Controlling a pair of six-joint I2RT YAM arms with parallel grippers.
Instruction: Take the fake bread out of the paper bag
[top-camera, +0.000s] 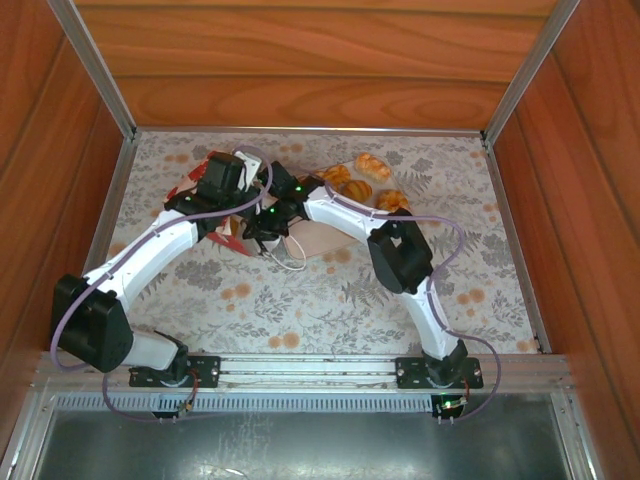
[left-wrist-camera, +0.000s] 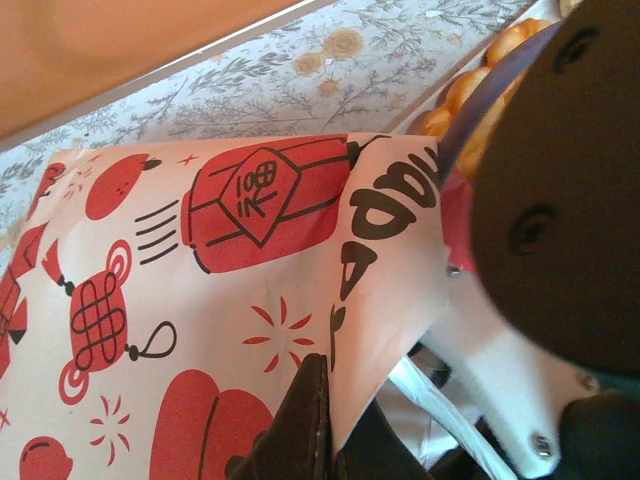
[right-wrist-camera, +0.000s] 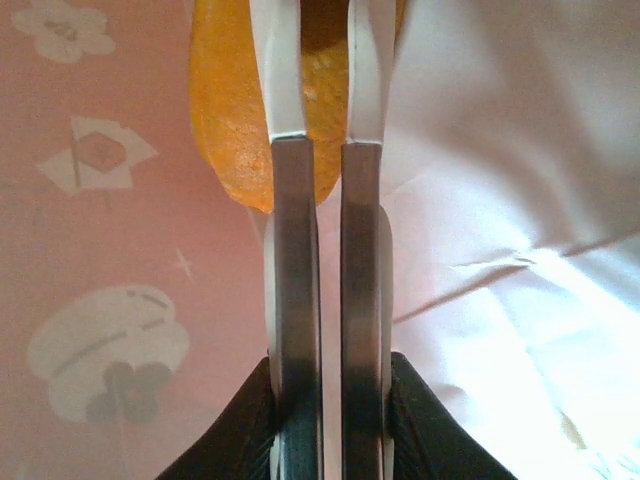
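Top: paper bag (top-camera: 213, 163) at 11 o'clock, both arms meeting on it; loose pastries (top-camera: 360, 180) at 1 o'clock.
Left wrist: left gripper (left-wrist-camera: 305, 420) clamped on paper bag edge, 6 o'clock.
Right wrist: right gripper (right-wrist-camera: 325, 70) jaws nearly together inside paper bag; fake bread (right-wrist-camera: 225, 120) at 12 o'clock, grip on it unclear.

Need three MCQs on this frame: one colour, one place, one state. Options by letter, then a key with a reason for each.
1. Print on the paper bag?
A. blue
B. red
C. green

2. Where do the loose bread pieces lie?
A. right of the bag
B. by the arm bases
C. on the left arm

3. State of the right tool?
A. wide open over the table
B. shut on a cord handle
C. closed on an orange bread piece inside the bag

Key:
1 B, red lanterns and knots on pale paper.
2 A, the pastries cluster right of the bag in the top view.
3 C, the fingers nearly meet at the orange piece, with bag paper all around.
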